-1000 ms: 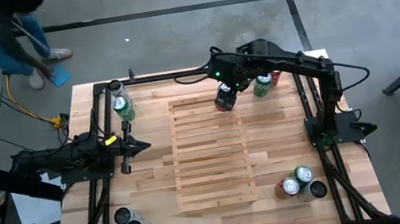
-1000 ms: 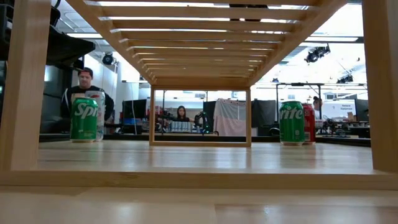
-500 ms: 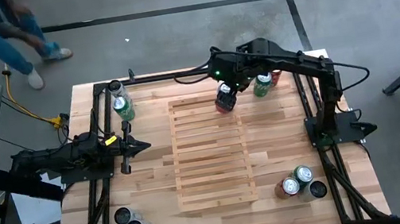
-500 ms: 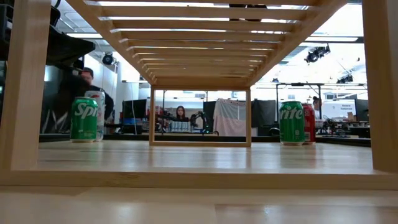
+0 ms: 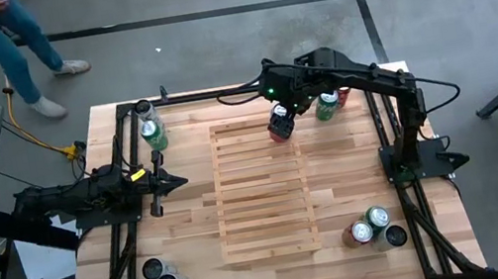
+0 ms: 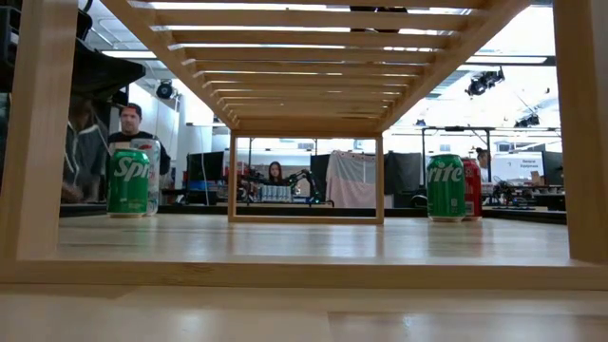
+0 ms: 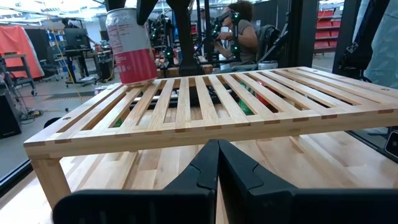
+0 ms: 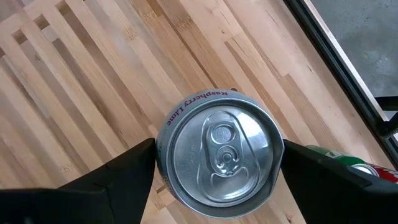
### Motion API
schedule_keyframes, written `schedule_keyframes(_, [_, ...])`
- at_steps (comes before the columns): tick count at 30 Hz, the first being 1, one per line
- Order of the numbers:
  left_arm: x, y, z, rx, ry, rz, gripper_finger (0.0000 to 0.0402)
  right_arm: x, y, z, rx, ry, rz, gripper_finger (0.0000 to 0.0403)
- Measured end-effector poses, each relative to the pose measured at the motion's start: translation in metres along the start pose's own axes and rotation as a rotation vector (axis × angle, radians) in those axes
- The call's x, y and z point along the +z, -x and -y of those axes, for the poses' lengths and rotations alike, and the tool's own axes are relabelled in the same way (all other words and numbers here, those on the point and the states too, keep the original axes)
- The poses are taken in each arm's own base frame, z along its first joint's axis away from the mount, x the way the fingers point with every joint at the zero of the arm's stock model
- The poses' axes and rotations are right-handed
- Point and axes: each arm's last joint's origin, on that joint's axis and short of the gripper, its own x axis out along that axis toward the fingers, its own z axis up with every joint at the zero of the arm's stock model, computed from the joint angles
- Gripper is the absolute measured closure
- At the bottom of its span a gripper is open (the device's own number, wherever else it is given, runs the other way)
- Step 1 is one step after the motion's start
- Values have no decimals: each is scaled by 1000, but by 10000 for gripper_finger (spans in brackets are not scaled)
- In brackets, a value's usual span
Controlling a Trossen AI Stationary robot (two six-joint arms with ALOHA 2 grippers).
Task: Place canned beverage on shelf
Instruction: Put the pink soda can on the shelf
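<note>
Between the right fingers (image 8: 124, 171), the can (image 8: 219, 155) stands on the shelf (image 8: 74, 93).

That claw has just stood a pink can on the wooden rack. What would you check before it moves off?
1. Pink-and-white raspberry lime can upright on the pale slatted wooden shelf: ok.
2. Can set in from the shelf's edge: not ok, it stands at a far corner.
3. Right claw let go of the can: cannot tell, its fingers flank the can closely.
4. Green soda can beside the right arm clear of its way out: cannot tell.
5. Left claw shut and waiting away from the can: ok.
</note>
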Motion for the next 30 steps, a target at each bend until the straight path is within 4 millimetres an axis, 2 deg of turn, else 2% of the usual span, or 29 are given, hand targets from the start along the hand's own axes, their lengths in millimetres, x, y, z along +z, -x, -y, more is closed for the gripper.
schedule_keyframes(24, [0, 0, 0, 0, 0, 0, 401, 1, 0, 0, -4, -3, 10, 85])
schedule_keyframes(30, [0, 0, 0, 0, 0, 0, 401, 1, 0, 0, -6, 0, 10, 58])
